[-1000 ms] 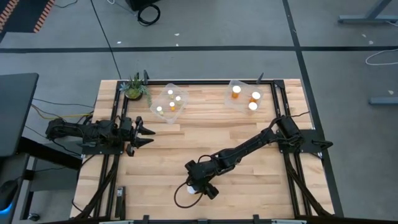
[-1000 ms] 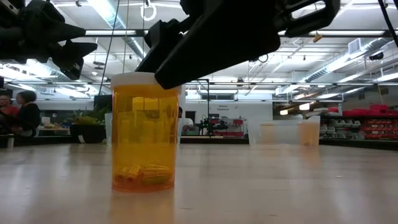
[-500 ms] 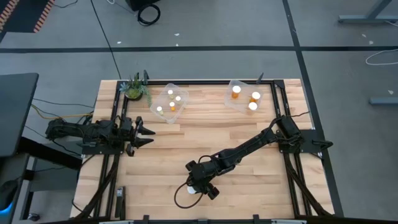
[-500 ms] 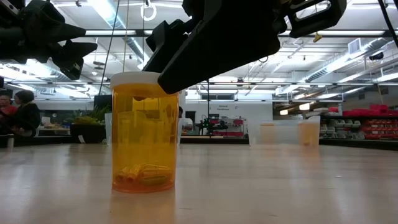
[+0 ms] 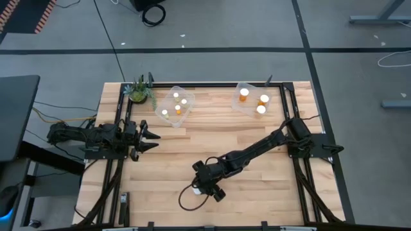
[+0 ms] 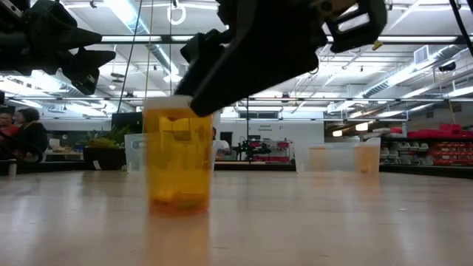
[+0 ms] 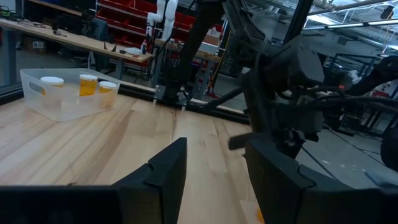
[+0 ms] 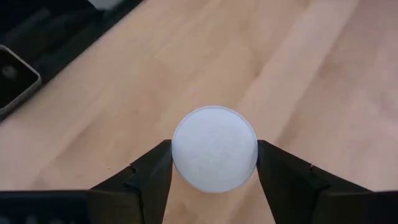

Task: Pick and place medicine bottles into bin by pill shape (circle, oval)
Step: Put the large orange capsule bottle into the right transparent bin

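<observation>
Since half a second earlier, the medicine bottle has been shifted and blurred, though not visibly raised off the table. Its white cap is clamped between the fingers of the right gripper, near the table's front edge. The left gripper is held open at the table's left edge.

High view: overhead, facing straight down, far enough to take in the whole worktop and surrounding floor. Low view: at worktop height, facing level across the surface toward the room; very near one amber bottle, which looms large. Right wrist view: faces down between its own claw fingers, close on that same bottle's white cap. Left wrist view: faces level across the worktop past the left claw; shares the far bin with the overhead view.
</observation>
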Controlling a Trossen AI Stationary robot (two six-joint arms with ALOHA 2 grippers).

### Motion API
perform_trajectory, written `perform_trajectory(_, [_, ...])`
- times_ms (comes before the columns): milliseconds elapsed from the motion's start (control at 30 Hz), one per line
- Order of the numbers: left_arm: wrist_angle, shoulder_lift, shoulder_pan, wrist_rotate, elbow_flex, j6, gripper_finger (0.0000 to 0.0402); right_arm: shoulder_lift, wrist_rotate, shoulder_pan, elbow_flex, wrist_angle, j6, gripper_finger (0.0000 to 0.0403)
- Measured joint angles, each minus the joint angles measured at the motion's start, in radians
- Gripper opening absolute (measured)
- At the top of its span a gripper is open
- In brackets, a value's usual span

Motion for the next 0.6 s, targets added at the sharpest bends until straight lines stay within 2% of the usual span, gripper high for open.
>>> perform_trajectory(300, [0.0, 0.005, 0.0, 0.0, 0.002, 0.0, 0.0172, -0.079, 0.115, -0.041, 0.002, -0.116, -0.018, 0.0224])
perform_trajectory(600, [-0.003, 0.013, 0.0, 0.0, 0.002, 0.0, 0.0172, -0.147, 0.149, -0.087, 0.003, -0.182, -0.017, 0.0224])
